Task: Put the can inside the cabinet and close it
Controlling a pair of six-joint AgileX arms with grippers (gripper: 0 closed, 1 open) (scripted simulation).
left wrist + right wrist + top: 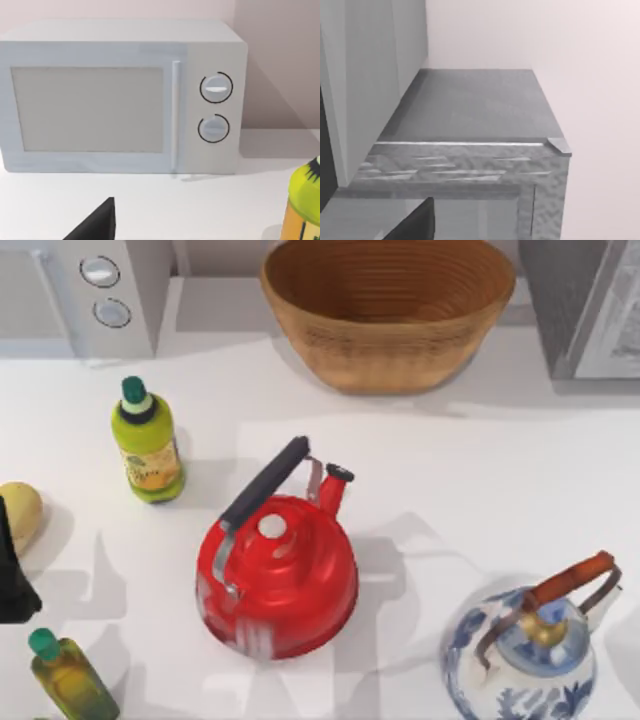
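The can is out of view. The grey cabinet stands at the table's back right corner, partly cut off, with its pale panel at the picture's edge. The right wrist view looks closely onto the cabinet's grey top and textured frame, with one dark finger of my right gripper in front. I cannot tell whether the door stands open. My left arm is a dark shape at the table's left edge. One of its fingers faces the white microwave.
A white microwave with two knobs stands back left and a wicker basket back centre. A red kettle sits mid-table and a blue-white kettle front right. Green-capped bottles and a pale yellow lump stand left.
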